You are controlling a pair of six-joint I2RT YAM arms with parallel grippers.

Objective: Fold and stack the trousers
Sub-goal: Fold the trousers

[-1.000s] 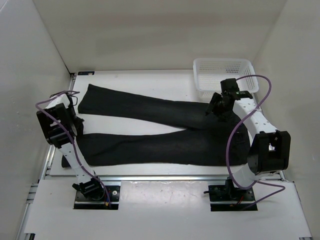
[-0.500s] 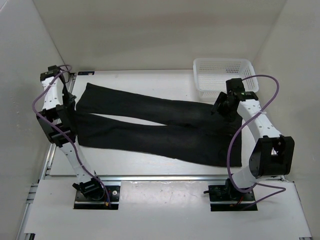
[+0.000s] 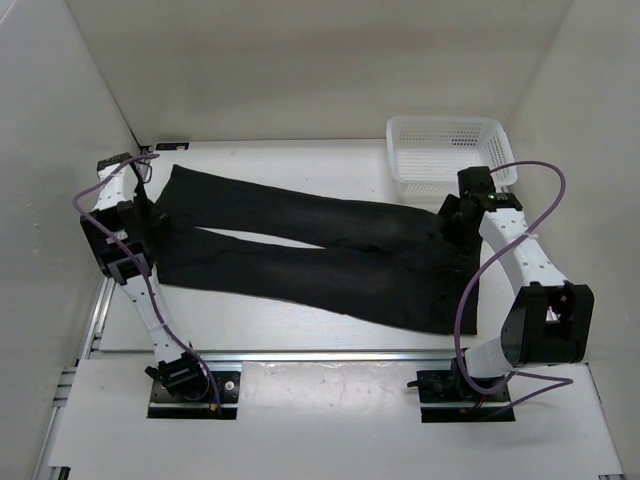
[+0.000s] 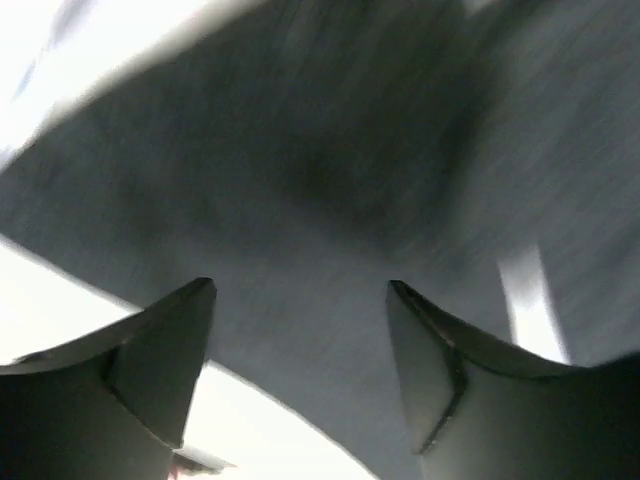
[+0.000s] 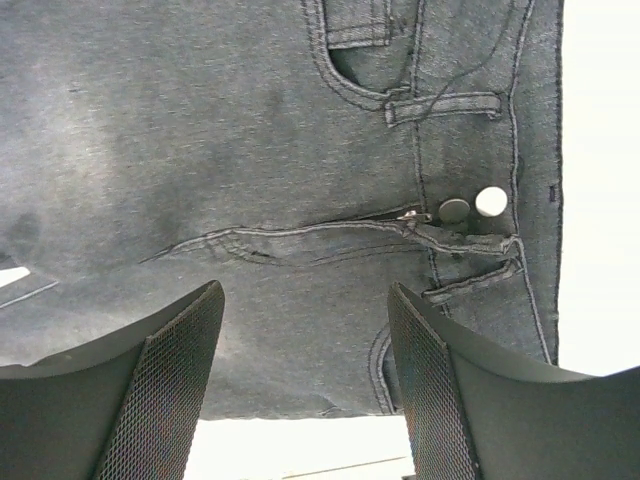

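The black trousers [image 3: 300, 262] lie flat across the table, leg ends at the left and waist at the right, with the two legs close beside each other. My left gripper [image 3: 152, 212] hangs over the leg ends. In the blurred left wrist view it [image 4: 300, 292] stands open just above the dark cloth [image 4: 330, 150], with nothing between the fingers. My right gripper [image 3: 452, 222] hovers over the waist. The right wrist view shows it [image 5: 305, 292] open above the fly, the zip and the waistband button [image 5: 490, 200].
A white mesh basket [image 3: 445, 145] stands at the back right, just behind the right arm. White walls close in the table on the left, back and right. Bare white table [image 3: 280, 325] lies between the trousers and the arm bases.
My left gripper carried the near leg's end back toward the far leg, then opened and let it go. The trousers' waist stayed about where it was. The right gripper drifted slightly right, staying open.
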